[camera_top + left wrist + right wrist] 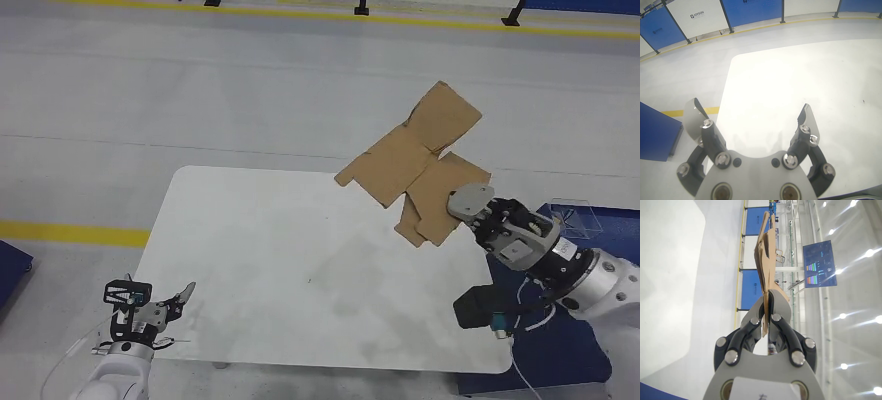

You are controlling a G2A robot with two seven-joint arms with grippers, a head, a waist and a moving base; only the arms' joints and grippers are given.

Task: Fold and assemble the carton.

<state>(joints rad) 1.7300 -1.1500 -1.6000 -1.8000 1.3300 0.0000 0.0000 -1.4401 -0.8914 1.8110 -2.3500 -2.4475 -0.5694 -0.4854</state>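
Top view: carton [410, 160], flat blank, held aloft over far right corner of table [300, 270]. Right gripper [468, 200] pinches its near edge. Left gripper [160, 305] at near left edge.

Left wrist view: left gripper [751, 106] spread wide, holding nothing, over table [791, 75].

Right wrist view: right gripper [767, 294] clamped on carton [765, 262], seen edge-on with flaps splaying.

Handling, judged: light; panels stiff, creases floppy. Grip panel near crease, not flap tip.

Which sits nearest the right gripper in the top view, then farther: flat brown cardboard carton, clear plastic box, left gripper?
1. Flat brown cardboard carton, clamped in the right gripper.
2. Clear plastic box, beside that arm.
3. Left gripper, across the white table.
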